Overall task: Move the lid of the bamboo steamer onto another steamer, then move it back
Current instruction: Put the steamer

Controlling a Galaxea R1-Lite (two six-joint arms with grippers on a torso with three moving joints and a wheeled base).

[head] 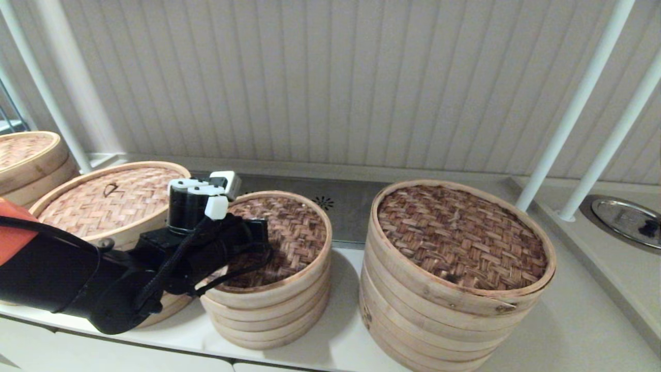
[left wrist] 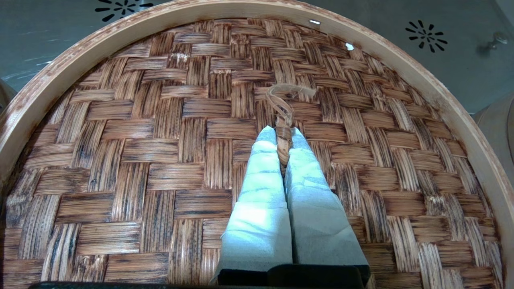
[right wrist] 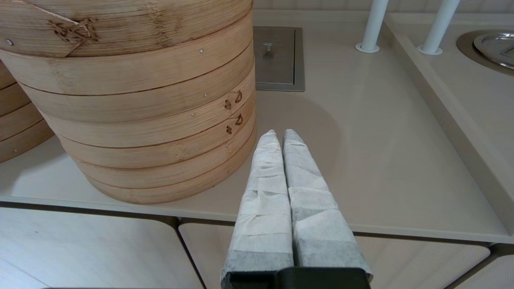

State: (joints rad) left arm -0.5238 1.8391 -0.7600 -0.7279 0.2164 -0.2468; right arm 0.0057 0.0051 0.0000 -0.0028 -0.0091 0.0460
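The bamboo steamer lid (head: 294, 232), mottled brown weave with a pale rim, sits on the smallest stack at centre-left. My left gripper (left wrist: 282, 134) is over its middle, shut on the small loop handle (left wrist: 283, 106), which is pinched between the white-wrapped fingers (left wrist: 261, 168). In the head view the left arm (head: 196, 243) covers the lid's near-left part and the handle. The other steamer (head: 111, 199), with a light tan woven lid, stands just to the left. My right gripper (right wrist: 280, 134) is shut on nothing, hanging over the counter's front edge beside the widest steamer; it is out of the head view.
The widest steamer (head: 457, 258) with dark weave stands to the right. Another tan-lidded steamer (head: 26, 157) is at the far left. White poles (head: 573, 108) rise at the back right beside a round metal cover (head: 627, 217). A metal drain plate (head: 341, 206) lies behind the stacks.
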